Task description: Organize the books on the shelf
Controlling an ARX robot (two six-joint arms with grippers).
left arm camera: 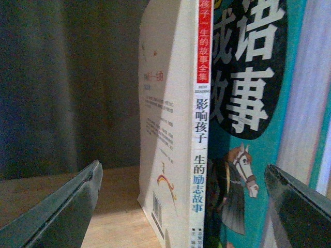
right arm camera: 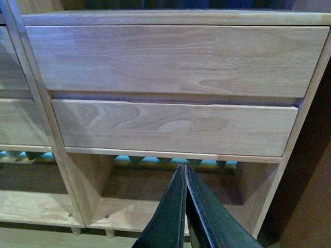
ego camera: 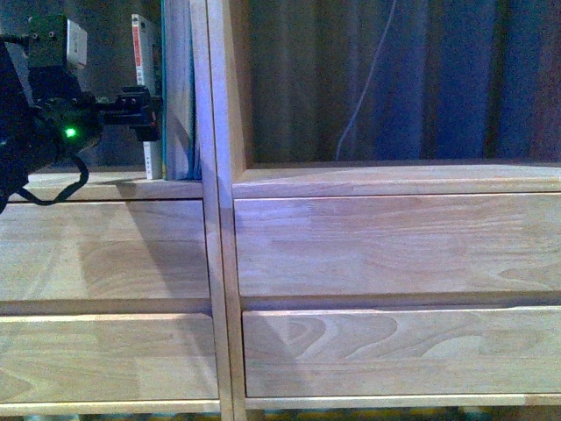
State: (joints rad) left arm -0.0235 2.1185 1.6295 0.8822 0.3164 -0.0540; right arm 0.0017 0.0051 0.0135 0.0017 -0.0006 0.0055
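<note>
Dark curtain [ego camera: 421, 79] behind — a thin pale cord [ego camera: 364, 83], perhaps, hangs before it.

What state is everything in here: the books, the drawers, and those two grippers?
White-spined book: upright in the left compartment, against the teal book.
Teal book: upright.
Left gripper: open, fingers either side of both books.
Right gripper: shut, empty.
Drawers: all closed.

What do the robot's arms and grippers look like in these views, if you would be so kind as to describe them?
The left arm is black and boxy, with a lit green indicator light, a black cable looping beneath it and a pale module on top. The left gripper has dark, flat, wedge-shaped fingers. The right gripper has similar dark, tapering, blade-like fingers.
</note>
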